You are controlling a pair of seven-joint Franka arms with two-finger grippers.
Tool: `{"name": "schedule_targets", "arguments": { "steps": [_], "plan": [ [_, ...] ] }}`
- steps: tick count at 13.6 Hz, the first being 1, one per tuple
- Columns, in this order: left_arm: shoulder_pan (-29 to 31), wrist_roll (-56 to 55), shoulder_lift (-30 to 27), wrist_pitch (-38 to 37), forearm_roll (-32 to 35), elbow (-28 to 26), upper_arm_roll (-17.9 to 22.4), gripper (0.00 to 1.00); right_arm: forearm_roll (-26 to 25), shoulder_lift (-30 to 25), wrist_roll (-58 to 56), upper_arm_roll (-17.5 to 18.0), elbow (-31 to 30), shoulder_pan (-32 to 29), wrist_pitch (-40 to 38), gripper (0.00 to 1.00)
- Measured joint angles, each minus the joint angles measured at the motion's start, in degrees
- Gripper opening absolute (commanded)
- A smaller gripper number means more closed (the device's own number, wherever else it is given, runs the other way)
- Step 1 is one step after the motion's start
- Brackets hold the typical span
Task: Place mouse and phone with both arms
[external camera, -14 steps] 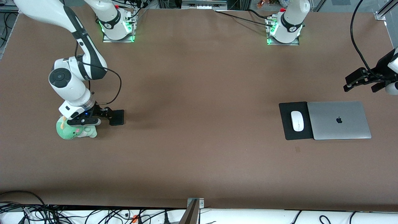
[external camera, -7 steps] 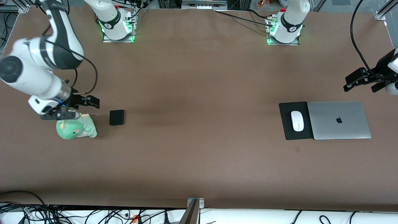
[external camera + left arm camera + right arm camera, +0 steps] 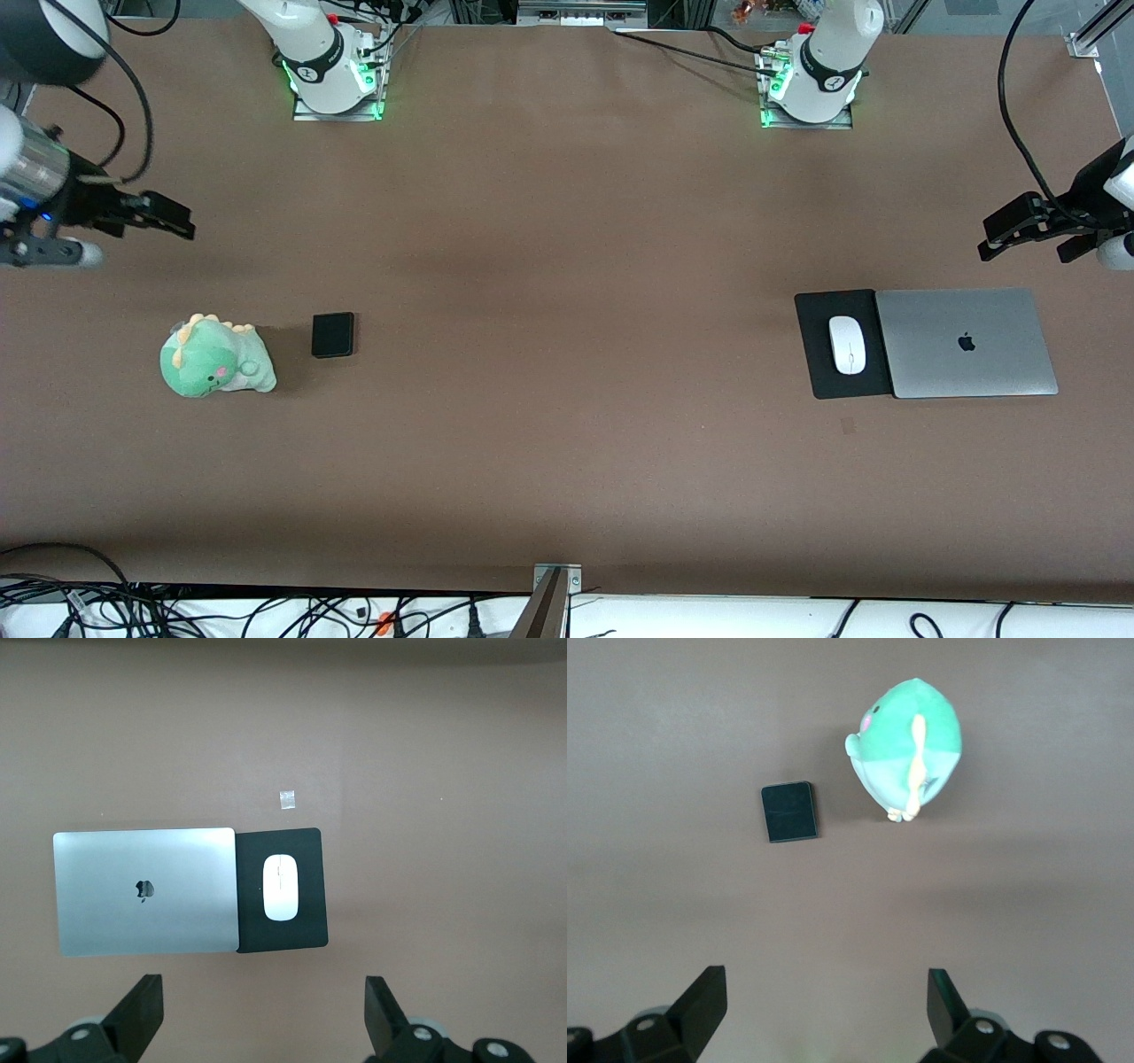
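Observation:
The white mouse (image 3: 847, 345) lies on a black mat (image 3: 815, 363) beside a closed silver laptop (image 3: 966, 342), toward the left arm's end of the table. The left wrist view shows the mouse (image 3: 281, 887), the mat (image 3: 306, 930) and the laptop (image 3: 146, 890). The small black phone (image 3: 332, 335) lies flat on the table beside a green plush dinosaur (image 3: 215, 359). It also shows in the right wrist view (image 3: 788, 811). My right gripper (image 3: 164, 223) (image 3: 824, 1001) is open and empty, high over bare table at the right arm's end. My left gripper (image 3: 1028, 251) (image 3: 263, 1010) is open, empty and waits over bare table near the laptop.
The plush (image 3: 908, 749) lies on its side, toward the right arm's end from the phone. A small pale tape mark (image 3: 286, 798) is on the table, nearer to the front camera than the mat. Cables run along the table's near edge.
My right gripper rose and drew away toward the right arm's end of the table. The phone stays flat beside the plush. The left arm has not moved.

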Motion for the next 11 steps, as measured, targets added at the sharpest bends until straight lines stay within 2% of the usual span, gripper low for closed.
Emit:
{"name": "schedule_targets", "arguments": {
  "steps": [5,8,11],
  "plan": [
    [0.0,0.0,0.0,0.0,0.0,0.0,0.0,1.00,0.0,-3.9,0.0,-3.0,0.8,1.8,-3.0,1.00],
    [0.0,0.0,0.0,0.0,0.0,0.0,0.0,1.00,0.0,-4.4,-0.3,-4.8,1.7,2.3,-3.2,1.00],
    [0.0,0.0,0.0,0.0,0.0,0.0,0.0,1.00,0.0,-4.0,-0.3,-4.9,4.1,2.5,-3.2,1.00]
  ]
}}
